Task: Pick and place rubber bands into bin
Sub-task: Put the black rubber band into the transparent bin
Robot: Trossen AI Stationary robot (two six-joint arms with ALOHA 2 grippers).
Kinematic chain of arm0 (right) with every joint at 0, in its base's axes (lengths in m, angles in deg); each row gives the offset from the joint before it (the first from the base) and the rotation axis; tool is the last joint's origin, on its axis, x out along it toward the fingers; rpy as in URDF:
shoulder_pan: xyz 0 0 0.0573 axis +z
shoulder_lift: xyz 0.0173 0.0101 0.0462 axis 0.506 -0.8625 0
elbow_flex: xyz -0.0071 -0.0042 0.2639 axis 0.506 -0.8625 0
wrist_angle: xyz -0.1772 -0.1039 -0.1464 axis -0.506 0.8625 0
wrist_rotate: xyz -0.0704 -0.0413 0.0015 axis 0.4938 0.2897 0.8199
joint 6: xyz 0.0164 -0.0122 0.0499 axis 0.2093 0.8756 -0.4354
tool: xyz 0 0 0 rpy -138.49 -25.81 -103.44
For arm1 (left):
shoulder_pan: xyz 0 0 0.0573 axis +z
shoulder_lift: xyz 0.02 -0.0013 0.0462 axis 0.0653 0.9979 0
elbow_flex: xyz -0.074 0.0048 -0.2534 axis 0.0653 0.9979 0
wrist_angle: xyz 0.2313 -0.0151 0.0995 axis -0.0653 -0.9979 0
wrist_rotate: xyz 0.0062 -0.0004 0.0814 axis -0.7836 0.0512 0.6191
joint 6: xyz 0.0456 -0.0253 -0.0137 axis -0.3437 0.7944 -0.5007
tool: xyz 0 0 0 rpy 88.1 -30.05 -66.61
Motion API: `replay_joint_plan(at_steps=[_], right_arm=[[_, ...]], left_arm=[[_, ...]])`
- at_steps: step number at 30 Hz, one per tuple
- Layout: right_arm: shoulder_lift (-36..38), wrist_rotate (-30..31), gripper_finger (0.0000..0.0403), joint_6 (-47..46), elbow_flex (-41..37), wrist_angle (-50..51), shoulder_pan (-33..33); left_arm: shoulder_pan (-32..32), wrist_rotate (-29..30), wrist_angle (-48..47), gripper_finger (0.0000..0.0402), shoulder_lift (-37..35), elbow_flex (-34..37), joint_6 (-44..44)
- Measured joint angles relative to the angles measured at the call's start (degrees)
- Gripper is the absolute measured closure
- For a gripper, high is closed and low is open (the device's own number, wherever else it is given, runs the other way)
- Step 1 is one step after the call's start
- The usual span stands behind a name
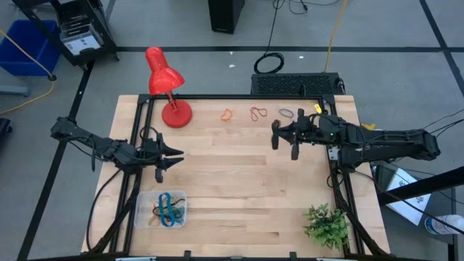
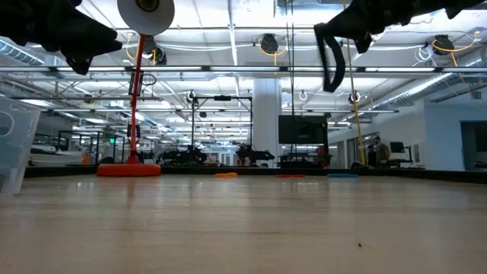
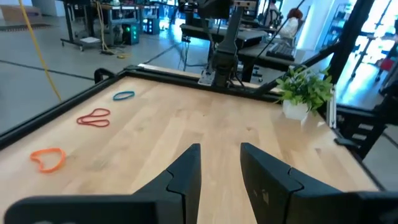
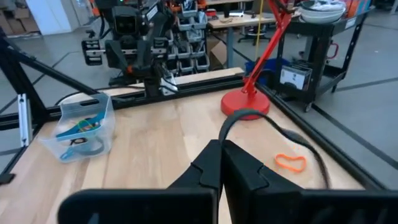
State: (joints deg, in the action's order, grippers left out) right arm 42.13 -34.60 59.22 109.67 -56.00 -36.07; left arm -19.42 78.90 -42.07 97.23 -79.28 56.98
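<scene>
The right pincer (image 1: 295,138) hangs above the counter (image 1: 239,181), clenched on a black band (image 4: 273,127) that droops in a limp loop. Light, floppy and stretchy, it wants a pinch across the strand. The left pincer (image 1: 163,154) hovers part open, empty, near the bin (image 1: 145,209), which already holds several bands. Orange (image 1: 227,114), red (image 1: 258,112) and blue (image 1: 287,112) bands lie flat along the far edge.

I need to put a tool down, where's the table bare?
Bare wood lies between the bin and the plant, and mid-table between both grippers. Crowded: the far edge, with lamp and loose rubber bands.
</scene>
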Motion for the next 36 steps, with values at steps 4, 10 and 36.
replay_joint_plan(at_steps=[4,10,36], right_arm=[[-1.75,-0.02,0.0403,-0.09,0.0,0.0,1.22],[-5.51,-0.09,0.0403,-0.13,0.0,-2.27,2.65],[-18.07,-0.22,0.0403,-0.15,-0.02,-14.38,10.75]], left_arm=[[0.0,0.02,0.32,0.0282,0.66,0.02,-0.76],[0.0,-0.41,4.47,0.0282,3.87,0.02,-2.72],[5.81,10.51,16.43,0.0282,53.78,-31.26,-26.03]])
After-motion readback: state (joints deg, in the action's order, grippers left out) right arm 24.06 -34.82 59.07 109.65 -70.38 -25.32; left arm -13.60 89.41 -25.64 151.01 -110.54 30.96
